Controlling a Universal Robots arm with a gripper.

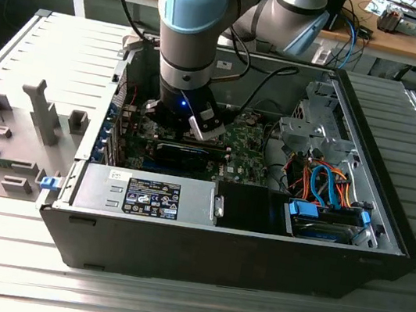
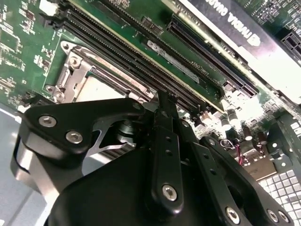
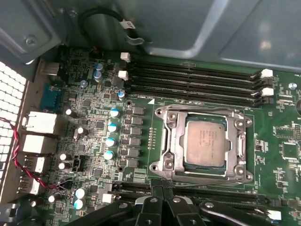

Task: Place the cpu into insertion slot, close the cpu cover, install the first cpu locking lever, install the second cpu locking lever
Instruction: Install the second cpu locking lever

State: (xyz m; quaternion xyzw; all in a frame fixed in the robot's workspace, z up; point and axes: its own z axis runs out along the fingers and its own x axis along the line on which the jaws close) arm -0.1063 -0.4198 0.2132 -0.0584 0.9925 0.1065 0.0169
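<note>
Ribbed grey metal table (image 1: pixel 42 51) carries the open computer case (image 1: pixel 390 208), with wooden benches behind it. Left of the case in the exterior view lies a grey fixture tray (image 1: pixel 3 147) with upright blocks. Inside the case, the arm reaches down over the green motherboard (image 3: pixel 94 136), its body hiding the socket area there. In the first wrist view the cpu (image 3: pixel 207 142) sits in the insertion slot (image 3: pixel 175 165), the cpu cover (image 3: pixel 176 136) lying flat around it, memory slots (image 3: pixel 193 80) beyond. The gripper (image 3: pixel 162 188) hovers just beside the slot's near edge, fingers pressed together, holding nothing. Right of the motherboard, orange and blue cables (image 1: pixel 322 186) crowd the drive bay.
</note>
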